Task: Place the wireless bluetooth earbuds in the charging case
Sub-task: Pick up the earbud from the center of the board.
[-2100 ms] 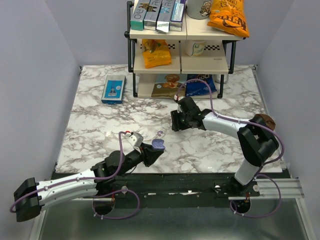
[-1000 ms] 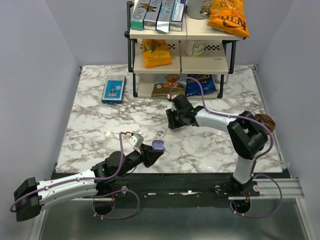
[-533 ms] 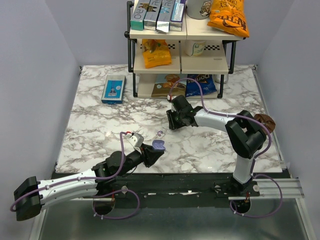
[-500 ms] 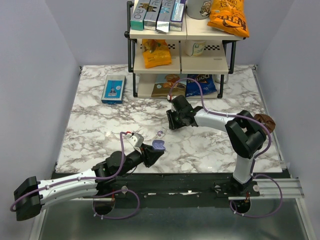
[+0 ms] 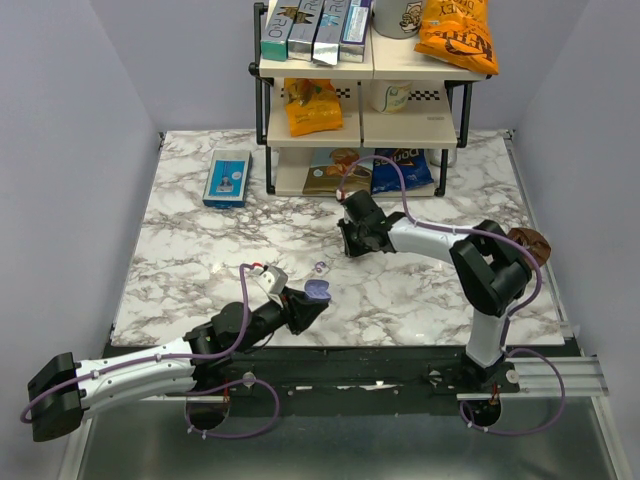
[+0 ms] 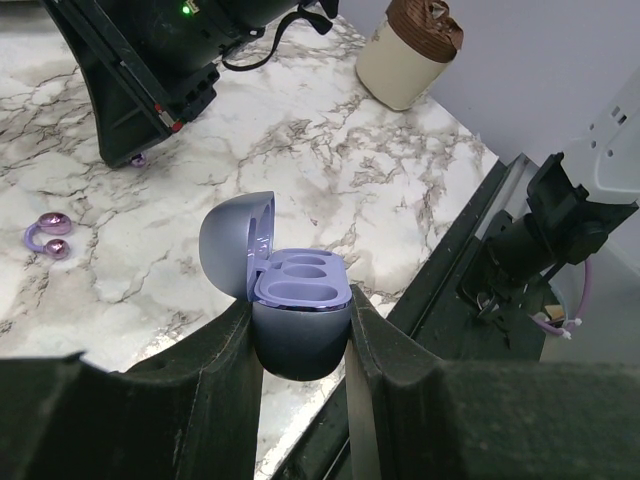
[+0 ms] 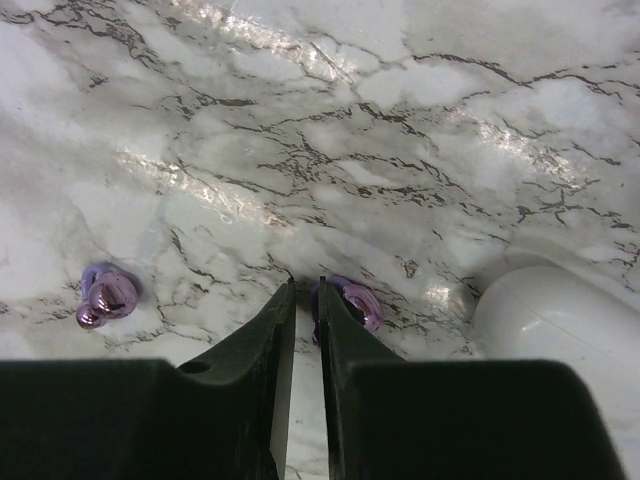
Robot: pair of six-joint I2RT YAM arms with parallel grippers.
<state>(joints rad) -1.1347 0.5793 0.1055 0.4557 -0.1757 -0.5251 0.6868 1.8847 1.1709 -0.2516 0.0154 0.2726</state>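
Left end effector (image 6: 300, 345) clamped on charging case (image 6: 300, 298), lid up, both wells empty. Right end effector (image 7: 303, 288) low over table (image 7: 300, 120), jaws nearly together; one earbud (image 7: 352, 303) touching or just beside it, grip unclear. Other earbud (image 7: 105, 295) apart on its opposite side. Probably early going: neither earbud seated, both insertions yet to do.
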